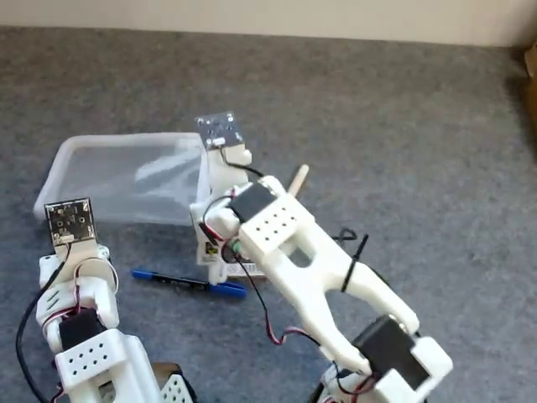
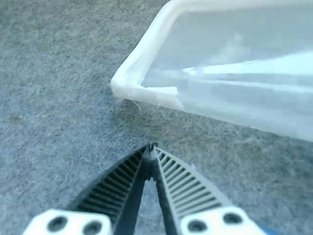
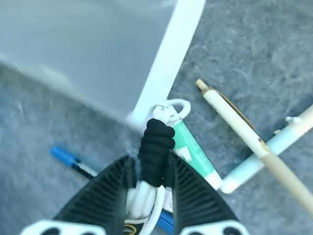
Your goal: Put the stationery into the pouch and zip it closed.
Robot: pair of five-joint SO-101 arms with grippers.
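Desk (image 1: pixel 403 101), grey, barest beyond and right of the translucent pouch (image 1: pixel 126 139), which lies flat at left. Right end effector (image 3: pixel 149 161) clenched on a black-wrapped white cord bundle (image 3: pixel 156 142) at the pouch's rim; left end effector (image 2: pixel 150 148) pinched shut on nothing near its corner. Blue pen (image 1: pixel 189 283), beige pen (image 3: pixel 234 122) and green-white tube (image 3: pixel 195 152) crowd that rim.

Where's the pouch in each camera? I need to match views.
High view: pouch left of centre, beyond both arms.
Left wrist view: pouch corner just past the left claw.
Right wrist view: pouch beyond the right claw gripping a cord bundle.
Shared landmark: its white rim.
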